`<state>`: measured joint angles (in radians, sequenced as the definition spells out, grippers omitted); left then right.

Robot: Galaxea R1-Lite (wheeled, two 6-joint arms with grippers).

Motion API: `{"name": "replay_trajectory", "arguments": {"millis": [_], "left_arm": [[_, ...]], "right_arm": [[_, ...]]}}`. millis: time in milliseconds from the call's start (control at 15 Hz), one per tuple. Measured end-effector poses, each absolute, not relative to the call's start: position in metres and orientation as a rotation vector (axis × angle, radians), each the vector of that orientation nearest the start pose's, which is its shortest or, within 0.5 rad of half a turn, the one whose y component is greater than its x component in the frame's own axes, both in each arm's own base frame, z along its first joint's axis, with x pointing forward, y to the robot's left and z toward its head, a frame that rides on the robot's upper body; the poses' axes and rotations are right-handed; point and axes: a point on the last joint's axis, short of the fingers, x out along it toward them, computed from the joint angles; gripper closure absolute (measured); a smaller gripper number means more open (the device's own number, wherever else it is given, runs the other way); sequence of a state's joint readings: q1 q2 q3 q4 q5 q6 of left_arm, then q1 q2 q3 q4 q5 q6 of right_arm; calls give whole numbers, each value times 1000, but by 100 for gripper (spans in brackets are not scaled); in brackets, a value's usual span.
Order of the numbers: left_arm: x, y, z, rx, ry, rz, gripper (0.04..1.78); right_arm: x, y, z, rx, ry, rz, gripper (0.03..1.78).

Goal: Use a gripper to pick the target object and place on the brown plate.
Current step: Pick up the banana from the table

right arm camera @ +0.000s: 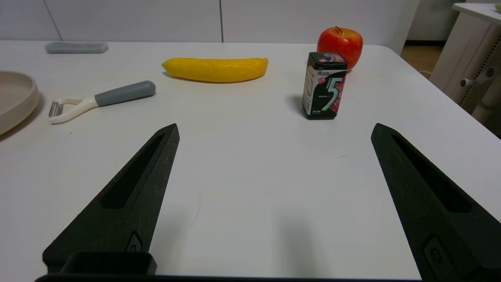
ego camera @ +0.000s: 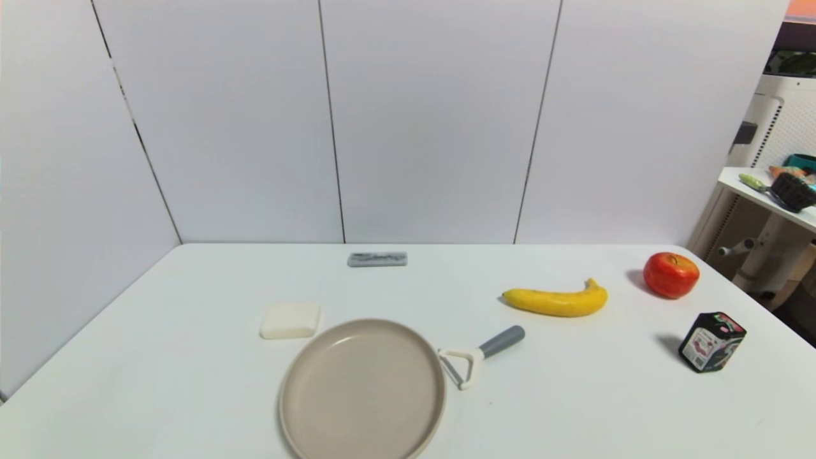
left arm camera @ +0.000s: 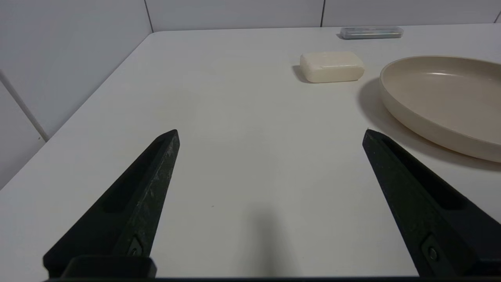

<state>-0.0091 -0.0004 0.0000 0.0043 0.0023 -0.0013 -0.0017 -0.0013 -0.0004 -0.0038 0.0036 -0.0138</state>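
Note:
The yellow banana (ego camera: pixel 556 301) lies on the white table right of centre; it also shows in the right wrist view (right arm camera: pixel 215 69). The beige-tan plate (ego camera: pixel 362 390) sits at the front centre, empty, and shows in the left wrist view (left arm camera: pixel 442 102). Neither gripper shows in the head view. My left gripper (left arm camera: pixel 271 135) is open and empty over bare table, left of the plate. My right gripper (right arm camera: pixel 274 129) is open and empty over bare table, well short of the banana.
A red apple (ego camera: pixel 670 274) and a black gum box (ego camera: pixel 711 342) stand at the right. A peeler with a grey handle (ego camera: pixel 481 357) lies between plate and banana. A cream block (ego camera: pixel 290 320) and a grey case (ego camera: pixel 377 259) lie farther back.

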Motion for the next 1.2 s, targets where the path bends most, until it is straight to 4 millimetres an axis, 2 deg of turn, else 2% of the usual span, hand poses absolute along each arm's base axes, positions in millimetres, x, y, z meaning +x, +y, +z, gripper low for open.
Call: {"name": "replay_trajectory", "arguments": {"millis": [333,467,667,867,1000,1200], "left_arm": [[-23,0,75,-2,4,-6,13],[-23,0,75,-1,4,-6,13],[-23,0,75,-1,4,-7,13],[-23,0,75,-1,4,-6,13],[-23,0,75,-1,4,-7,13],[-23,0,75,-1,4,-7,13]], "right_arm": [[-23,0,77,-28,-7,7,12],[-22,0,91,-51,-17,16,12],[-17,1,140,-109,-30,50,12],[1,3,210,-170,-59,128,12],[25,5,244,-220,-40,202,12],[72,7,281,-298,41,337,12]]}}
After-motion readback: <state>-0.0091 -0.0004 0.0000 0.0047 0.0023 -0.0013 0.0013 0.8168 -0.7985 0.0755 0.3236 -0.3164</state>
